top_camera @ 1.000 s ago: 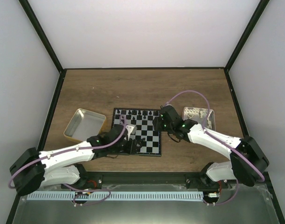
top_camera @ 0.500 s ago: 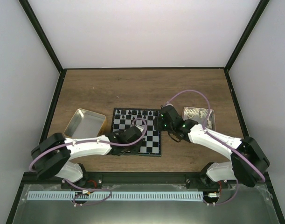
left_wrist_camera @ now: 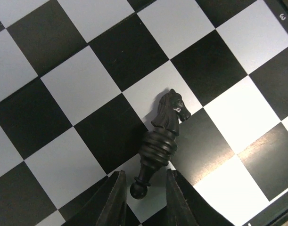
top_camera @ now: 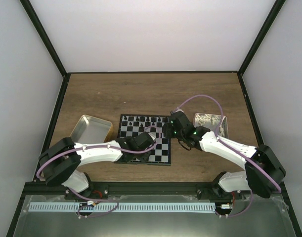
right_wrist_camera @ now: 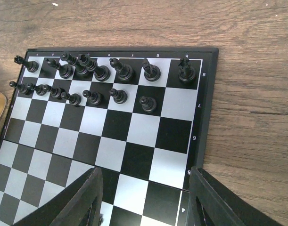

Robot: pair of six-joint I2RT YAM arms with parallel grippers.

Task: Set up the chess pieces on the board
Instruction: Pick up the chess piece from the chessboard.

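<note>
The board lies flat in front of both arms. Several black chess pieces stand in two rows along its far edge, on ranks 7 and 8. A black knight lies on its side on the board's squares. Its thin peg end points between my left gripper's fingers. The jaws stand a narrow gap apart and touch neither side of the peg. My left gripper is low over the board's middle. My right gripper is half open and empty above the board's right edge, near ranks 4 and 5.
A yellow-rimmed tray sits left of the board. A silver tray holding small pale pieces sits to its right, behind my right arm. Black frame posts and white walls enclose the wooden table.
My left arm has lowered its gripper over the board's middle. My right arm has not moved.
</note>
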